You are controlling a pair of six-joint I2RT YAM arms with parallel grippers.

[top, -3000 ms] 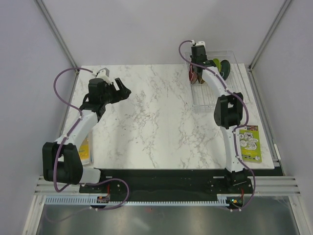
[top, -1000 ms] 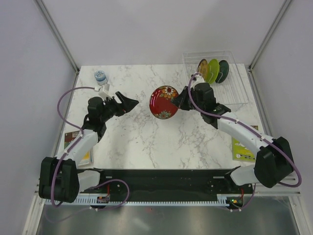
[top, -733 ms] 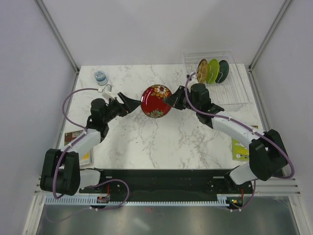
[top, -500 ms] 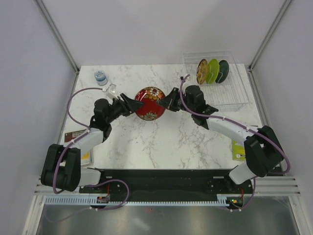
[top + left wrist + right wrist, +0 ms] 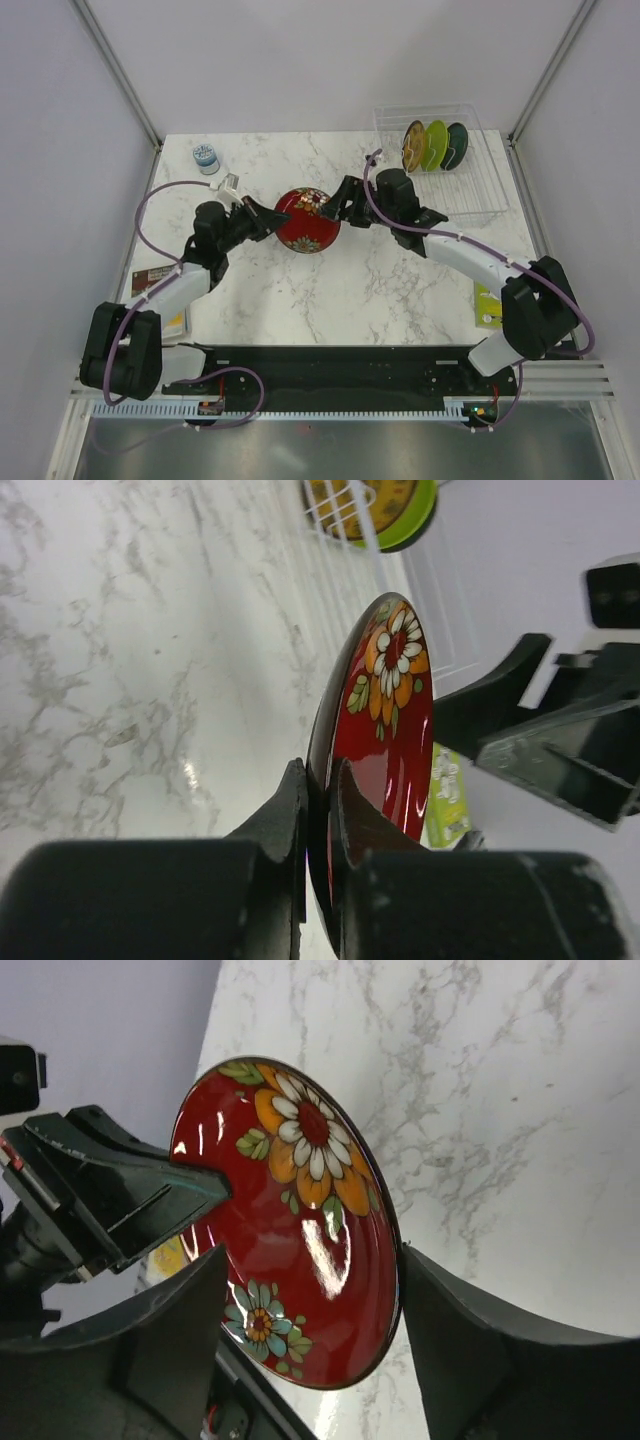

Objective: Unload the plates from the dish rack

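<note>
Hanging above the middle of the desk (image 5: 330, 290), the red flowered plate (image 5: 307, 219) is held face up between the two arms. And the left claw (image 5: 320, 780) is clenched on its left rim, one finger (image 5: 293, 820) on each face, plain to see from the left wrist. Across from it, the right claw (image 5: 312, 1258) is released, fingers spread wide either side of the plate, whose flowered face is turned toward that wrist camera. Whether a finger touches the rim, hard to say.

Over at the far right, the dish rack (image 5: 480, 190) holds three plates upright in a row: amber plate (image 5: 413, 143), green plate (image 5: 434, 143), teal plate (image 5: 457, 143). Far left on the desk sits a small blue-grey container (image 5: 205, 157). A green card (image 5: 488, 305) lies at the right edge, beside the right arm.
</note>
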